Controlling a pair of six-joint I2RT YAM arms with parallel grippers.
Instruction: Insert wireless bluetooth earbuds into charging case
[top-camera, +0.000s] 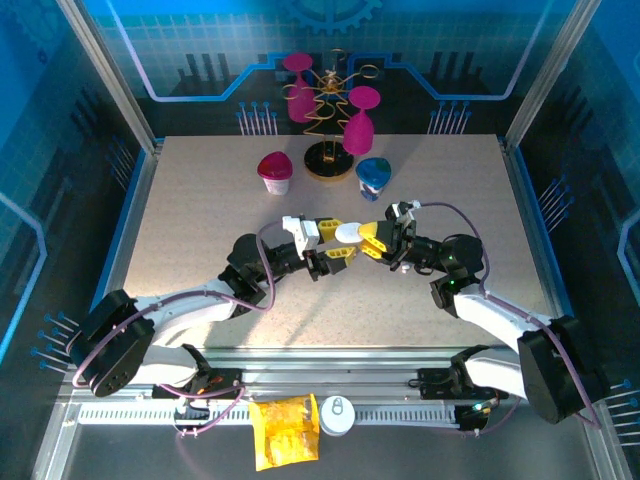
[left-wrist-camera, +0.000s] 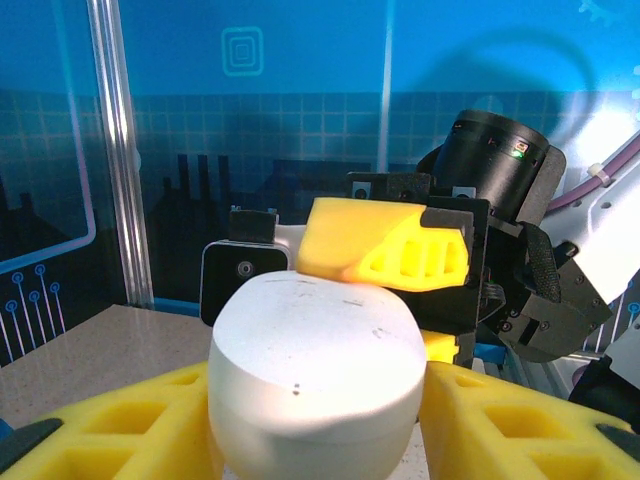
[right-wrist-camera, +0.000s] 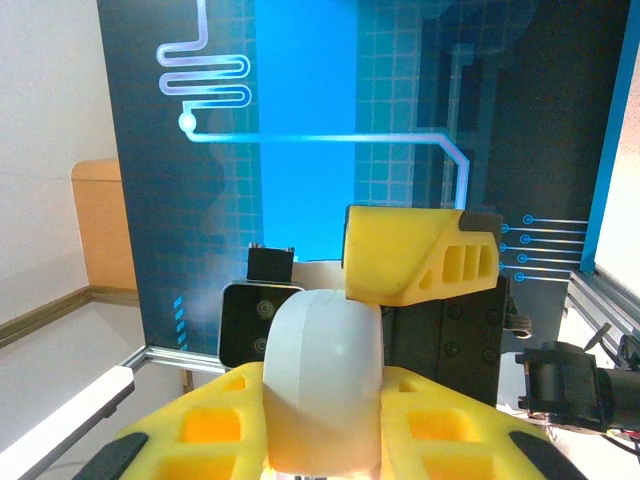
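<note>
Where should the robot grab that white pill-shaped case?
Probably around one rounded end, coming in end-on. The case is a smooth pill held level, and the right gripper pinches one end that way, with the left gripper still part open around the other end from the opposite side.

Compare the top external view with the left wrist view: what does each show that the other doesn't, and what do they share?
Top external: the table layout, with a gold rack of pink glasses, a pink cup, a blue cup and a yellow packet by the arm bases. Left wrist: close contact, with a yellow finger of the right gripper lying on top of the white charging case. Both: the left gripper and right gripper meeting on that case.
</note>
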